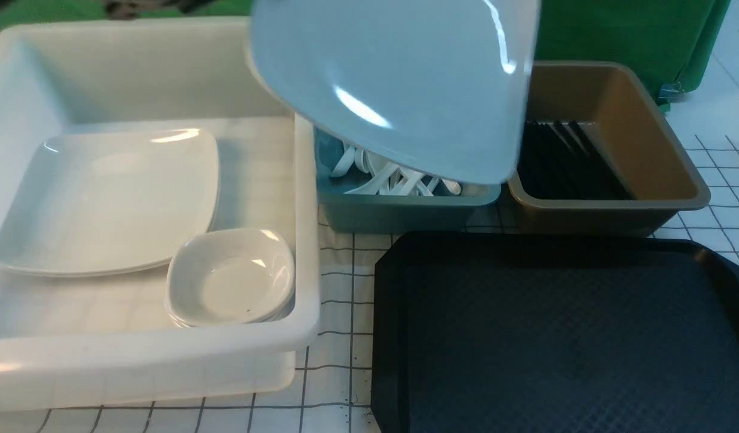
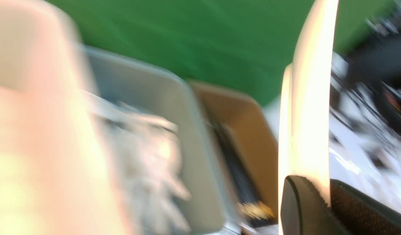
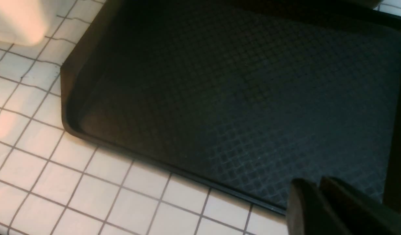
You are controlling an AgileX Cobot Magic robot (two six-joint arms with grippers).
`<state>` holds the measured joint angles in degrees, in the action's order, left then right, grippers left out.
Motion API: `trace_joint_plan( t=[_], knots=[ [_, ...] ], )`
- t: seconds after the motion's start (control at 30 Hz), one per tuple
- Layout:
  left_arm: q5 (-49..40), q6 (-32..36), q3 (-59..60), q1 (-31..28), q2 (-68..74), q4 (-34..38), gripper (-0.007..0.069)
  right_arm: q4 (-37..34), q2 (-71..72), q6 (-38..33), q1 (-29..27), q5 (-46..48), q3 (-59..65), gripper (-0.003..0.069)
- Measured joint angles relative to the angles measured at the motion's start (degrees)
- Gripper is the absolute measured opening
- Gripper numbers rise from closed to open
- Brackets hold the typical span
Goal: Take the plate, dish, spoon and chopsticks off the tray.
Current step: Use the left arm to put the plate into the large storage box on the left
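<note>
The plate (image 1: 399,84) hangs tilted in the air above the teal bin, close to the front camera. In the left wrist view it shows edge-on (image 2: 313,98), and my left gripper (image 2: 327,195) is shut on its rim. The black tray (image 1: 561,337) holds nothing. My right gripper (image 3: 317,192) is shut and empty, hovering over the tray's edge (image 3: 174,169). Small white dishes (image 1: 231,276) sit stacked in the white bin. White spoons (image 1: 393,174) lie in the teal bin. Black chopsticks (image 1: 561,159) lie in the brown bin. Neither gripper shows in the front view.
The white bin (image 1: 309,240) at the left also holds a stack of large plates (image 1: 104,198). The teal bin (image 1: 405,207) and the brown bin (image 1: 646,138) stand side by side behind the tray. A green backdrop (image 1: 622,30) rises behind. The left wrist view is motion-blurred.
</note>
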<state>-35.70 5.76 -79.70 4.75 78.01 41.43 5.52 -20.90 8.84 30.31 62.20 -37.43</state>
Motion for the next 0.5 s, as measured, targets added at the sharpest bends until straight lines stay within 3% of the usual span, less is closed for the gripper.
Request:
trace_joint_plan(
  t=[0.13,0.2,0.23,0.33,0.5],
  knots=[
    [-5.8,2.7,0.0,-15.0,-2.5,-0.5,0.0027,0.2,0.0,0.0,0.0,0.0,0.0,0.0071],
    [-7.5,3.9,0.0,-19.7,-2.7,-0.2,0.0027,0.2,0.0,0.0,0.0,0.0,0.0,0.0071],
    [-10.0,5.8,0.0,-25.4,-2.8,0.6,0.0027,0.2,0.0,0.0,0.0,0.0,0.0,0.0071],
    [-13.2,9.7,0.0,-33.3,-1.9,3.5,0.0028,0.3,0.0,0.0,0.0,0.0,0.0,0.0071],
    [-15.3,13.0,0.0,-39.0,1.3,6.3,0.0028,0.5,0.0,0.0,0.0,0.0,0.0,0.0071]
  ],
)
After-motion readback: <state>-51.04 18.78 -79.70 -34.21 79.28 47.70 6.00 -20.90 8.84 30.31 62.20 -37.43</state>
